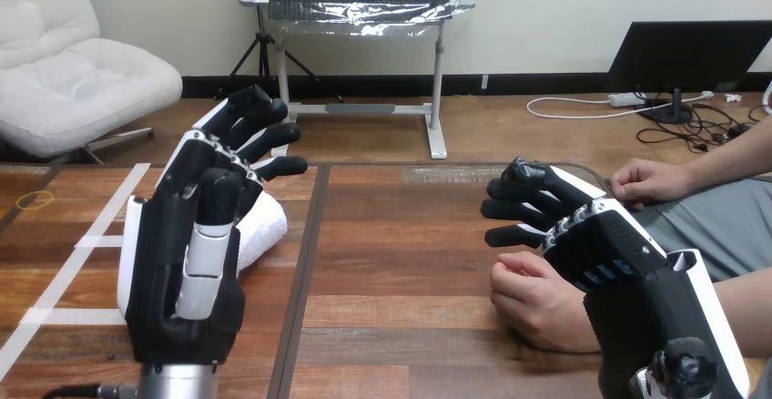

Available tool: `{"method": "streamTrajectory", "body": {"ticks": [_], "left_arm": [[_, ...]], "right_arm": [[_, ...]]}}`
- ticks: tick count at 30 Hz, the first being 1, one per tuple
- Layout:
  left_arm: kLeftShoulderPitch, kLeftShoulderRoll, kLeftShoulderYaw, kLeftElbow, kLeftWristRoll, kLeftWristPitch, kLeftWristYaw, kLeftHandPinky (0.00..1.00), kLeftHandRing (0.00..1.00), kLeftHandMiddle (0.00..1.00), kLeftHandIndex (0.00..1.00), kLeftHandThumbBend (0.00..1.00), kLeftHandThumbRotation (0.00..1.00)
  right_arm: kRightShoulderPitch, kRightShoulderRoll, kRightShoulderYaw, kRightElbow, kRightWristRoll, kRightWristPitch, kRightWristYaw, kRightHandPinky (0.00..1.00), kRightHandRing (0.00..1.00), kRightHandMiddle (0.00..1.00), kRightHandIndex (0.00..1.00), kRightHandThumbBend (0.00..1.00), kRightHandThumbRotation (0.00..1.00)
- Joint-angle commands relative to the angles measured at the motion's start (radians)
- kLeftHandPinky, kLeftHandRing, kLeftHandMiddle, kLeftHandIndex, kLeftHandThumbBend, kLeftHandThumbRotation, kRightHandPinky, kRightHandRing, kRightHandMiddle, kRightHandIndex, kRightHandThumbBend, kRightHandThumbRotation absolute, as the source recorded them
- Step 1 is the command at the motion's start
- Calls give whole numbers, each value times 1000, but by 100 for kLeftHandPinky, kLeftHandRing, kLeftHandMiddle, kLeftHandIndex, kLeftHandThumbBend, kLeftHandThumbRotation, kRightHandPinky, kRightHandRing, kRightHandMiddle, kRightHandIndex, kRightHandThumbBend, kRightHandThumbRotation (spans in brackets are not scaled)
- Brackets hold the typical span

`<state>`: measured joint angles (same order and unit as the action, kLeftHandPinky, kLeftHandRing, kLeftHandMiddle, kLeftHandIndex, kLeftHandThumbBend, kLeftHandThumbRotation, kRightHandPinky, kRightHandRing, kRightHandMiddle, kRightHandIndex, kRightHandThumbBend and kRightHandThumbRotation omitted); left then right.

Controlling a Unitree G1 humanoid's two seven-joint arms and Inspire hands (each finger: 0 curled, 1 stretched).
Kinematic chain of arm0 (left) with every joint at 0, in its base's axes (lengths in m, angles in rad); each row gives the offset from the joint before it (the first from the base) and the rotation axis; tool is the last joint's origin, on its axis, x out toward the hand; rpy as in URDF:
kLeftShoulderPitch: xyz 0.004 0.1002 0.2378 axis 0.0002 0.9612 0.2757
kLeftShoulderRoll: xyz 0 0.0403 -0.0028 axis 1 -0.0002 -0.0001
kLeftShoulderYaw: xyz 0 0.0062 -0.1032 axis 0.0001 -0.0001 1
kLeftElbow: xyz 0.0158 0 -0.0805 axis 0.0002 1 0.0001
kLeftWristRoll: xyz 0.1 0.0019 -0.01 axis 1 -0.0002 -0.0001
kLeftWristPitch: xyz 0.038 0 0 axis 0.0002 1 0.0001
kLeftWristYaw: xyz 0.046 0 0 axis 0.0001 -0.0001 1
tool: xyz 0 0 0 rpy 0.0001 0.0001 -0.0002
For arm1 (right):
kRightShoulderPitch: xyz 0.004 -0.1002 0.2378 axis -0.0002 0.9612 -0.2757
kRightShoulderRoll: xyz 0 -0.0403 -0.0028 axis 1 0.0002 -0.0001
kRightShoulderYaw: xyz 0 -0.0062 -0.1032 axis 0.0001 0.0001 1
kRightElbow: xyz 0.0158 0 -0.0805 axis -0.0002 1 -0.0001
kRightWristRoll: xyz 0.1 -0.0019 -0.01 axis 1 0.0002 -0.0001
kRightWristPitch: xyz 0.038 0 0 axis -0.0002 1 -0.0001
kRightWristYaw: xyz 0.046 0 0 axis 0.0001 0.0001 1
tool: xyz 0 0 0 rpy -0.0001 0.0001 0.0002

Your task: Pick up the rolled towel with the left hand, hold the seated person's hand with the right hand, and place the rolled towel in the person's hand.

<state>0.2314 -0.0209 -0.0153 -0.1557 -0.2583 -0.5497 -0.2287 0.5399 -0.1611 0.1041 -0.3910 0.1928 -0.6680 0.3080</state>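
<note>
In the head view, the rolled towel (262,224) is seen at the left of the wooden table (391,262), partly hidden behind the robot's left hand (168,271). The towel is white with a nubbly surface, and its rounded end is turned toward the table's middle seam. The left hand is set over it with the thumb upright on the near side and the fingers (264,139) stretched out nearly straight above and past the roll; the hand is released, not closed on the towel. It cannot be told whether the towel rests on the table or against the palm. White tape lines (86,240) are laid across the table's left part, and a yellow rubber band (36,200) lies near the far left edge. At the right, the right hand (605,244) is held with its fingers (510,209) extended leftward and only slightly bent, grasping nothing. The person's near hand (537,299) is loosely fisted on the table just beside and below it; contact between the two cannot be judged. The person's far hand (648,180) is seen beyond the right hand.
</note>
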Motion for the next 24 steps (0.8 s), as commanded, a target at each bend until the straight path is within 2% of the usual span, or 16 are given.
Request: {"method": "streamTrajectory", "body": {"ticks": [1, 6, 14, 15, 18, 23, 24], "left_arm": [[-88, 8, 18, 16, 57, 1, 25, 68, 77, 78, 76, 73, 76], [-129, 18, 38, 57, 126, -4, 63, 70, 78, 79, 77, 77, 77], [-207, 52, 59, 141, 199, -9, 89, 72, 81, 83, 79, 80, 79], [-221, 56, 61, 149, 208, 6, 95, 76, 85, 85, 82, 79, 78], [-252, 64, 66, 167, 228, 34, 111, 78, 86, 87, 83, 85, 78], [-319, 85, 75, 223, 285, 46, 146, 82, 92, 91, 87, 90, 77], [-333, 89, 77, 237, 294, 47, 151, 87, 95, 94, 89, 91, 77]], "right_arm": [[-55, 5, -13, -23, -4, -6, -10, 68, 76, 79, 80, 95, 100], [-58, 6, -14, -22, -6, -3, -13, 68, 76, 79, 81, 95, 100], [-65, 4, -15, -17, -8, 1, -16, 68, 76, 79, 81, 96, 100], [-66, 4, -14, -17, -6, 3, -16, 68, 76, 79, 81, 96, 100], [-70, 2, -12, -16, -1, 6, -14, 68, 77, 79, 81, 96, 100], [-76, 1, -10, -11, 3, 6, -11, 69, 77, 79, 82, 96, 100], [-77, 2, -10, -10, 4, 5, -11, 69, 77, 80, 82, 96, 100]]}}
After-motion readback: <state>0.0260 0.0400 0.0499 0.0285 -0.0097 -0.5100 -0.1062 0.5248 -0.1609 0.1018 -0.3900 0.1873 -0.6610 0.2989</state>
